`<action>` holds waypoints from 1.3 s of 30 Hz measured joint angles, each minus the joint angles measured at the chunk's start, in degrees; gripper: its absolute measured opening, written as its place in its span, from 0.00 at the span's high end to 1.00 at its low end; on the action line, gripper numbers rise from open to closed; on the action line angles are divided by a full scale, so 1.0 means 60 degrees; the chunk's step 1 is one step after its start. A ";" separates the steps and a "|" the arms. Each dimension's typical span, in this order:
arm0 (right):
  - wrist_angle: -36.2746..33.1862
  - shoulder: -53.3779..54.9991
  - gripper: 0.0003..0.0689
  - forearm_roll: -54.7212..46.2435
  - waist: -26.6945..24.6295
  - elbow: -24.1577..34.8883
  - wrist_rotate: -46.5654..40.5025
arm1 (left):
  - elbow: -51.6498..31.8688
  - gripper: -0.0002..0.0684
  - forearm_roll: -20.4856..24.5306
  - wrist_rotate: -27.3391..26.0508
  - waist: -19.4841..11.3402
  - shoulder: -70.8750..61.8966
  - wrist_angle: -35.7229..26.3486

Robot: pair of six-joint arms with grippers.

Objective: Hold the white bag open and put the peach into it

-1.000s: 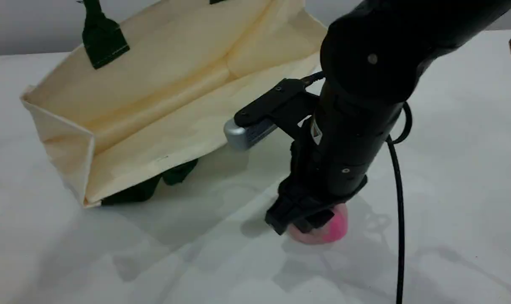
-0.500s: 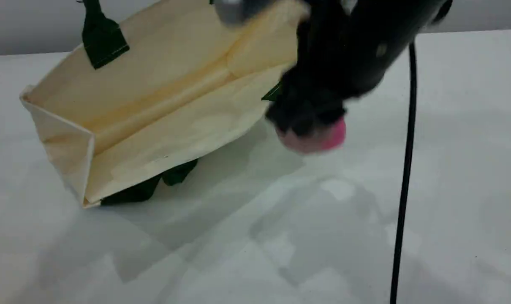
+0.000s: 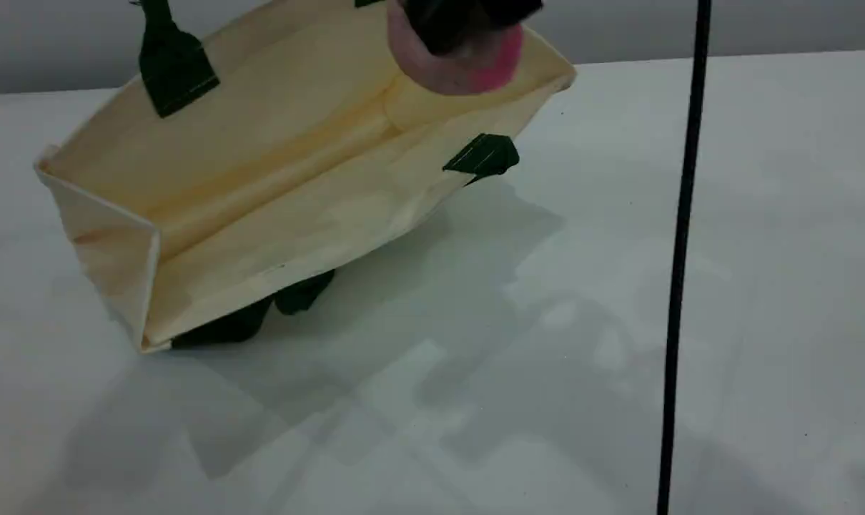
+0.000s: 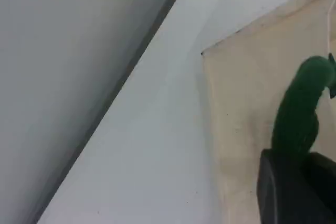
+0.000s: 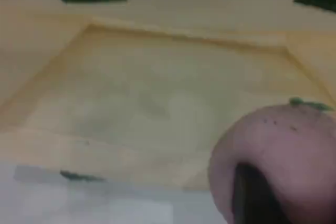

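Peach (image 3: 452, 68) is up in the air at the bag's (image 3: 275, 179) rim, pinched in my right gripper (image 3: 468, 18), which is mostly cut off by the top edge of the scene view. The wrist cam on that side has the peach (image 5: 281, 156) filling the lower right, with one dark fingertip (image 5: 252, 198) pressed against it and the bag's (image 5: 157, 103) cream inside spread out beneath. A small green bit sits on top of the fruit.

Surface is a plain white table (image 3: 618, 322), glossy enough to throw soft shadows, with a grey wall (image 3: 761, 25) behind the bag.

Bag is tipped so its mouth faces the camera, and you look straight down into it. Its long axis runs from the lower-left corner up toward the right, where the peach hangs. A dark tab (image 3: 171, 68) sits on the far rim, another tab (image 3: 482, 155) on the near rim right below the peach, and a dark handle (image 3: 261, 315) pokes out from under the bag's near edge.

My left gripper (image 4: 296, 192) is clamped shut on a green rope handle (image 4: 304, 108) at the bag's (image 4: 247, 103) rim, holding that side up; you only see it on its own cam.

Only other thing around is a black cable (image 3: 683, 250) hanging straight down, well to the right of the bag. Nothing sits between the peach and the bag's opening.
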State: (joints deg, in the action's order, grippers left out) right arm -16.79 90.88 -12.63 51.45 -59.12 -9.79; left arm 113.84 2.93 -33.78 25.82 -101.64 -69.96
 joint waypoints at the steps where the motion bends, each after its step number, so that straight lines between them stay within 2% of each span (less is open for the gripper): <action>1: 0.0186 0.0000 0.66 0.0000 0.0000 0.0000 0.0000 | 0.0000 0.87 -0.0010 0.0000 0.0000 0.0000 0.0000; 9: 0.1181 0.0762 0.66 0.0000 0.0000 -0.0025 0.0011 | 0.0000 0.87 -0.0020 0.0000 0.0000 0.0000 0.0000; 27: 0.5292 0.3575 0.66 0.0000 0.0000 -0.0224 0.0003 | 0.0000 0.87 -0.0020 0.0000 0.0000 0.0000 0.0000; 31: 0.5284 0.4053 0.66 0.0008 0.0000 -0.0619 0.0003 | 0.0000 0.87 -0.0020 0.0000 0.0000 0.0000 0.0000; 39: 0.5798 0.4209 0.66 0.0019 0.0000 -0.0711 0.0000 | 0.0000 0.87 -0.0048 0.0000 0.0000 0.0010 0.0000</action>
State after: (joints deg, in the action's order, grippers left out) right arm 17.99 116.14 -12.52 51.45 -63.39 -9.78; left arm 113.84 2.65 -33.78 25.82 -101.58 -69.96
